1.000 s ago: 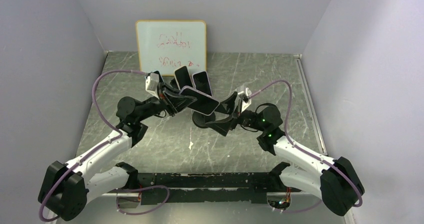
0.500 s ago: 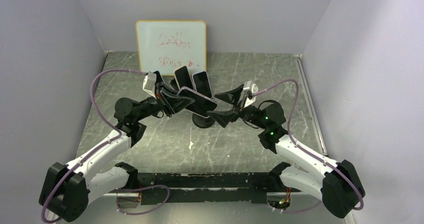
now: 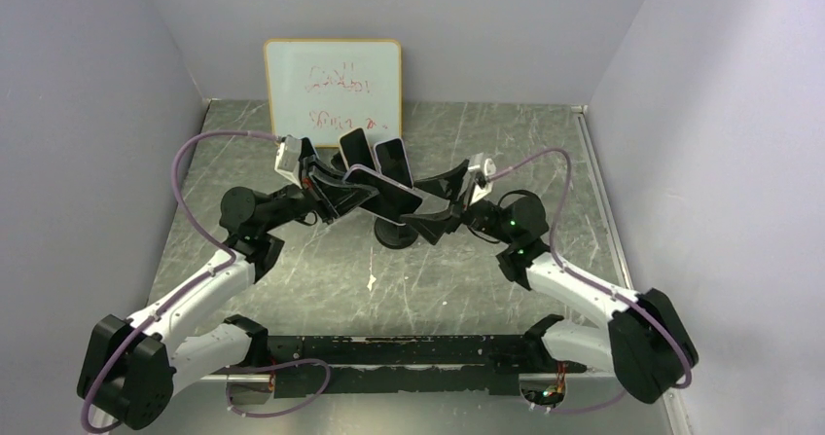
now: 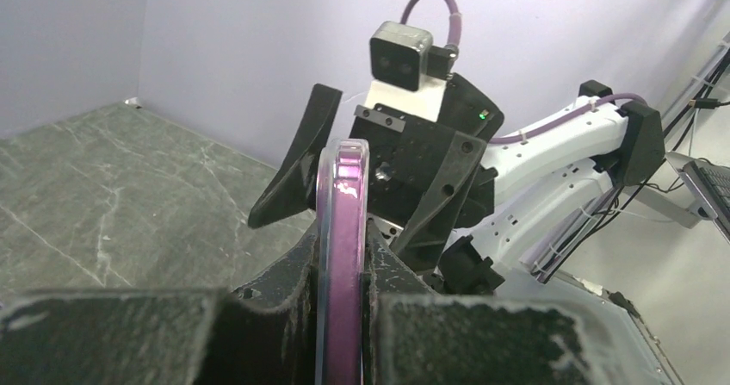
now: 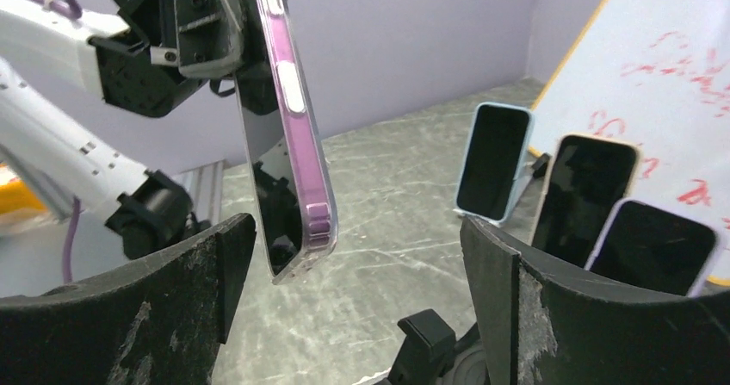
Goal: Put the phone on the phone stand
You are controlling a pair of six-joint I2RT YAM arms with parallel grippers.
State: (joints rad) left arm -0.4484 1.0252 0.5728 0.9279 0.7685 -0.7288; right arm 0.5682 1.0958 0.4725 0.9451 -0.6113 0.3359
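My left gripper (image 3: 342,190) is shut on the phone (image 3: 386,193), a dark-screened handset in a clear purple case, and holds it in the air above the phone stand (image 3: 394,236), a black round-based stand. In the left wrist view the phone (image 4: 341,230) shows edge-on, clamped between my fingers (image 4: 284,273). My right gripper (image 3: 436,204) faces the phone's free end with its jaws wide open and holds nothing. In the right wrist view the phone (image 5: 288,144) hangs just inside the left finger (image 5: 194,299), not touching it, and the stand's (image 5: 426,338) top shows below.
Three other phones (image 3: 355,149) (image 3: 391,158) (image 5: 492,161) stand propped behind the stand, in front of a whiteboard (image 3: 331,85) with red writing. Purple walls close in the marbled green table (image 3: 292,279) on the left, right and back.
The right gripper has shifted slightly beside the phone and has spread its jaws wider. The left gripper and the phone have barely moved.
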